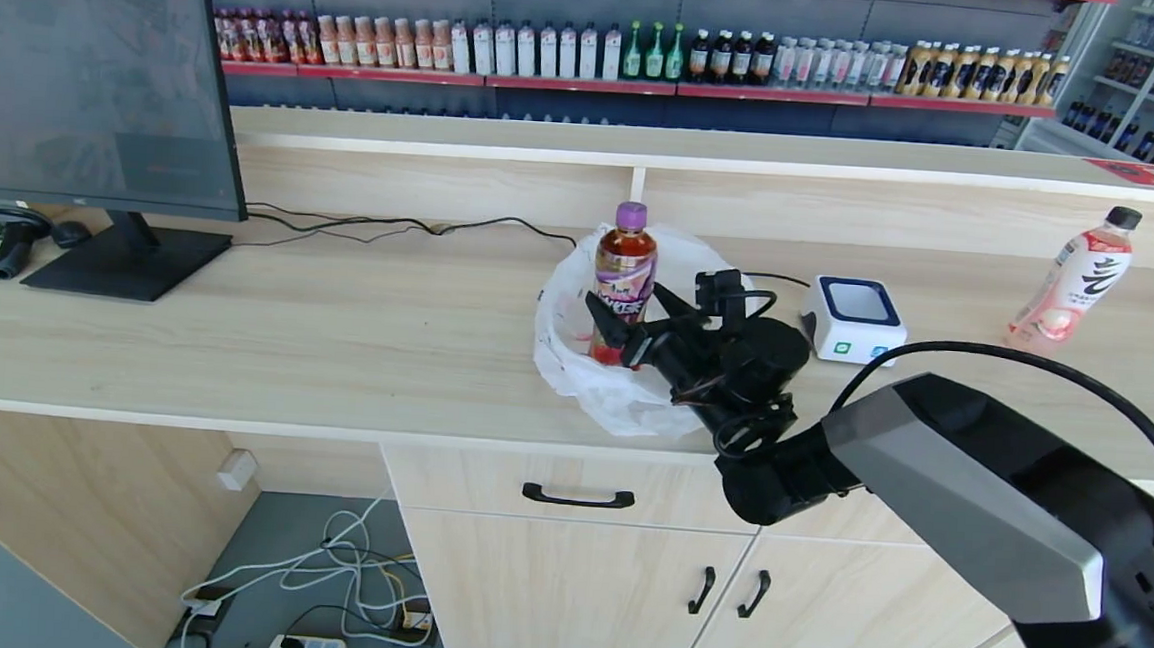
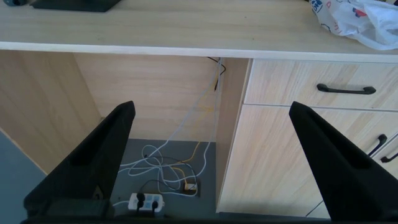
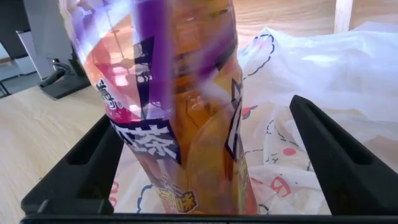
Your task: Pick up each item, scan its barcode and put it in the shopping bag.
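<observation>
Shop table (image 1: 336,339) | tea bottle (image 1: 625,267) upright inside shopping bag (image 1: 574,374) | right gripper (image 1: 629,317) jaws straddle it, seemingly apart | left gripper (image 2: 211,112) jaws apart, low | step: bagging | next: lift clear, fetch pink bottle (image 1: 1070,284)

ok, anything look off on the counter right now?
Nothing: the pink bottle at the counter's right end is upright. The purple-capped bottle stands upright in the bag, within the open right end effector. No spill visible.
</observation>
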